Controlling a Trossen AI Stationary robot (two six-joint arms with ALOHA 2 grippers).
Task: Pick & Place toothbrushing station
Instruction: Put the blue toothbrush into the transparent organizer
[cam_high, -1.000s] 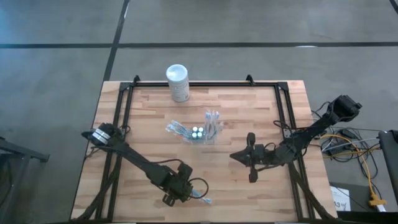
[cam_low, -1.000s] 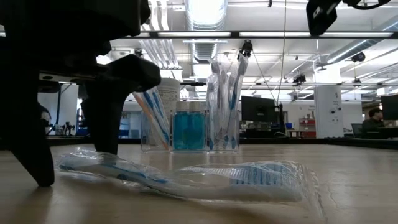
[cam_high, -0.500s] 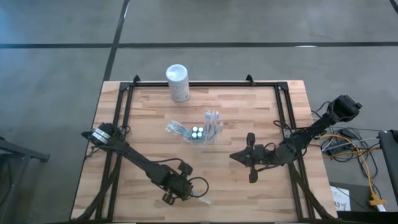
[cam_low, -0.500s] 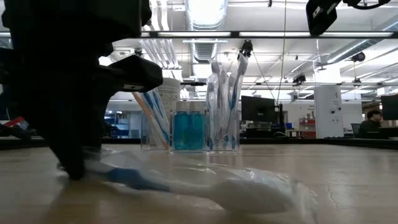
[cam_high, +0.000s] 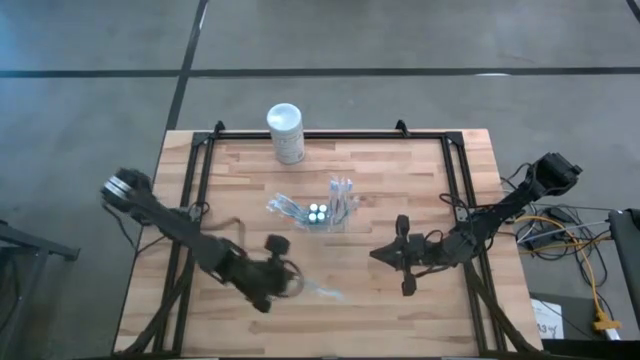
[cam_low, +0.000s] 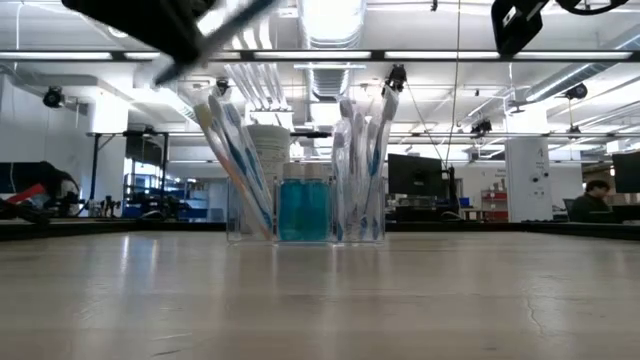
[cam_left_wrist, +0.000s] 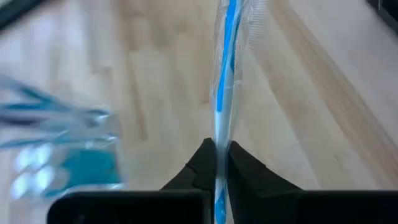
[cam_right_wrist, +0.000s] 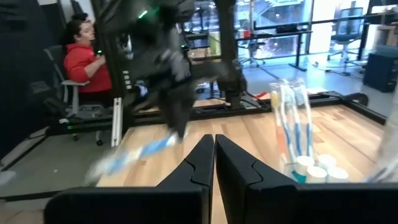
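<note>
Your left gripper (cam_left_wrist: 216, 163) pinches a wrapped toothbrush (cam_left_wrist: 227, 68) up off the table. The toothbrushing station (cam_high: 318, 215) stands just beyond it. Your right gripper (cam_right_wrist: 214, 163) waits nearby, pressed together, empty.

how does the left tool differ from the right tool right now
The left tool is shut on a wrapped toothbrush; the right tool is shut on nothing. The left tool is lifted over the table's near-left part, with the toothbrush sticking out of it, while the right tool waits on the right side of the table. Both are dark, two-fingered and closed.
</note>
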